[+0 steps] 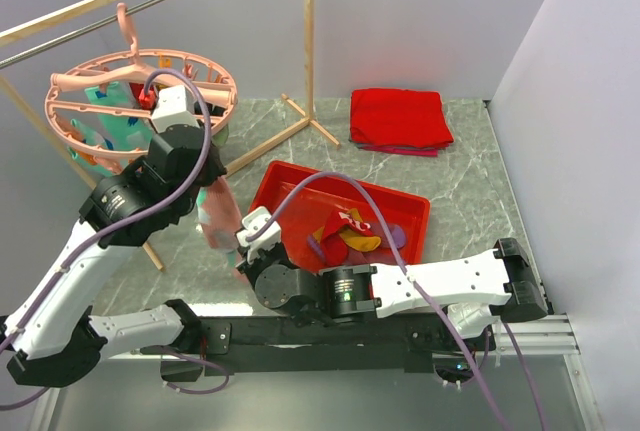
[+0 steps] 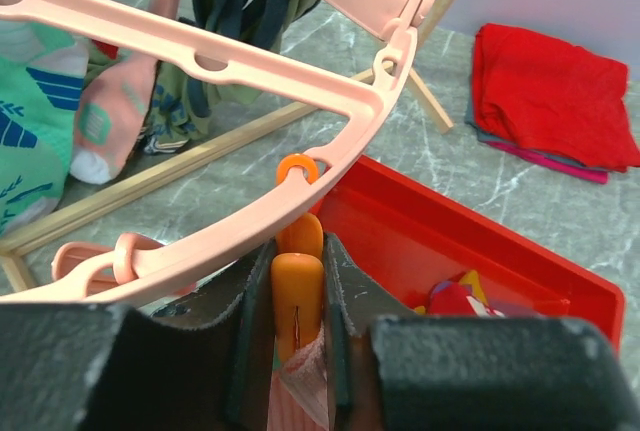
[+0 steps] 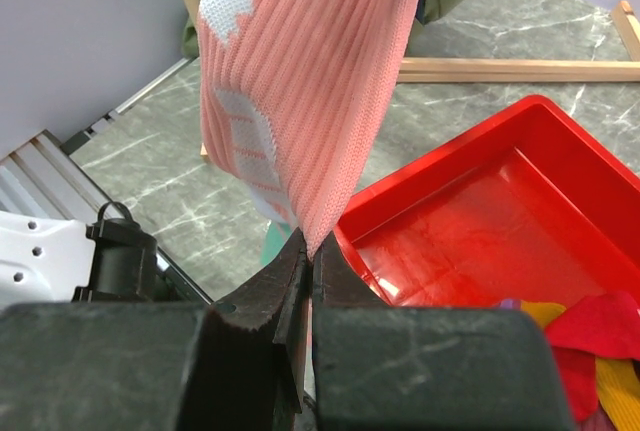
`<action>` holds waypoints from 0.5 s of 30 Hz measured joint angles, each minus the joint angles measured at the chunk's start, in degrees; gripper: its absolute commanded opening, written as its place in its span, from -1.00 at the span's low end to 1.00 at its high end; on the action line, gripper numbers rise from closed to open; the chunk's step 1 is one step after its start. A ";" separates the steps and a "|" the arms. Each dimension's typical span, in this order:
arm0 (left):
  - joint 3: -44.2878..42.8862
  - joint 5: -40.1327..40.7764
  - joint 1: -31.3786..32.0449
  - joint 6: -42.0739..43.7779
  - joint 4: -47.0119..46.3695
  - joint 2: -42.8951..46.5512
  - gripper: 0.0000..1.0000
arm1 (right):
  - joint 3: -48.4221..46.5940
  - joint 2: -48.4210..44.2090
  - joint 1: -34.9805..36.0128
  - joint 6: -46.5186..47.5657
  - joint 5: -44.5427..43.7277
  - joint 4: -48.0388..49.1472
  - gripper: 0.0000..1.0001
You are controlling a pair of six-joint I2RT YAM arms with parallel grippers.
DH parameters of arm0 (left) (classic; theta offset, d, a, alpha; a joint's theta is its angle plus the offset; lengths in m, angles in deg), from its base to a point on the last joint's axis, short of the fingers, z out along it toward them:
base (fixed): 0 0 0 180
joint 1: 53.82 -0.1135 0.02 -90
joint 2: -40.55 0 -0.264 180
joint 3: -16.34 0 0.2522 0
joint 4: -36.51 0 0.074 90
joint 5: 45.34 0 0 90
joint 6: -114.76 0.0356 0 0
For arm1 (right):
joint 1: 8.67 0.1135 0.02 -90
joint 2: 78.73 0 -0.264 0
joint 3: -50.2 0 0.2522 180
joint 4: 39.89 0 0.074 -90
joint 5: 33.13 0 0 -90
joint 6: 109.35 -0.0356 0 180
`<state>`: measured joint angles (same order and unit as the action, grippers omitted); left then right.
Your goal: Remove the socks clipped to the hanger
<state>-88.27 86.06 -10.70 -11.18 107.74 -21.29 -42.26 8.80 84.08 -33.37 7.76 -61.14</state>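
The round pink hanger hangs from the metal bar at the back left, with several socks still clipped under it. In the left wrist view my left gripper is shut on an orange clip below the hanger's ring. The top of a pink ribbed sock sits in that clip. The same pink sock hangs down, and my right gripper is shut on its lower tip, just left of the red tray.
A red tray in front of the rack holds several loose socks. A folded red cloth lies at the back right. The wooden rack's post and floor bars stand behind the tray.
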 measured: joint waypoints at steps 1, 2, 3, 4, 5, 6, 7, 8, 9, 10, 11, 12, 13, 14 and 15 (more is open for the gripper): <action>0.11 -0.31 -0.07 -0.04 -0.33 0.17 -0.98 | 0.24 0.00 0.00 0.00 0.00 0.22 -1.00; 0.20 -0.55 -0.07 -0.04 -0.55 0.33 -0.98 | 0.39 -0.02 0.00 0.00 0.00 0.24 -1.00; 0.26 -0.83 -0.07 -0.02 -0.74 0.55 -0.98 | 0.55 -0.02 0.00 -0.04 0.00 0.26 -1.00; 0.31 -1.05 -0.07 -0.02 -0.87 0.74 -0.80 | 0.83 -0.07 0.00 -0.07 -0.02 0.46 -1.00; 0.31 -1.25 -0.07 -0.02 -1.01 0.98 -0.56 | 1.20 -0.20 0.00 -0.13 -0.02 0.61 -1.00; 0.31 -1.38 -0.07 -0.02 -1.07 1.16 -0.27 | 1.49 -0.31 0.00 -0.24 -0.04 0.63 -1.00; 0.33 -1.62 -0.07 0.02 -1.11 1.29 0.11 | 1.84 -0.42 0.00 -0.28 -0.09 0.68 -1.00; 0.33 -1.95 -0.07 0.20 -1.16 1.49 0.25 | 2.08 -0.52 0.00 -0.35 -0.22 0.66 -1.00; 0.33 -2.47 -0.07 0.63 -1.33 1.62 0.35 | 2.23 -0.57 0.00 -0.42 -0.24 0.63 -1.00; 0.42 -2.71 -0.07 0.72 -1.77 1.70 0.40 | 2.23 -0.59 0.00 -0.44 -0.28 0.63 -1.00; 0.42 -2.84 -0.07 0.79 -1.92 1.77 0.41 | 2.23 -0.59 0.00 -0.44 -0.33 0.63 -1.00; 0.50 -3.04 -0.07 0.81 -2.05 1.90 0.41 | 2.21 -0.59 0.00 -0.44 -0.39 0.66 -1.00; 0.55 -3.02 -0.07 0.85 -2.08 1.92 0.40 | 2.21 -0.59 0.00 -0.39 -0.42 0.63 -1.00; 0.61 -3.04 -0.07 0.85 -2.19 1.99 0.38 | 2.21 -0.59 0.02 -0.24 -0.48 0.61 -1.00; 0.63 -2.99 -0.07 0.87 -2.21 2.01 0.36 | 2.19 -0.59 0.07 -0.13 -0.66 0.61 -1.00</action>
<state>-87.63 83.07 -10.77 -10.31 105.53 -19.28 -40.07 8.21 84.14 -33.50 7.11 -60.53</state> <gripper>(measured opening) 0.701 0.022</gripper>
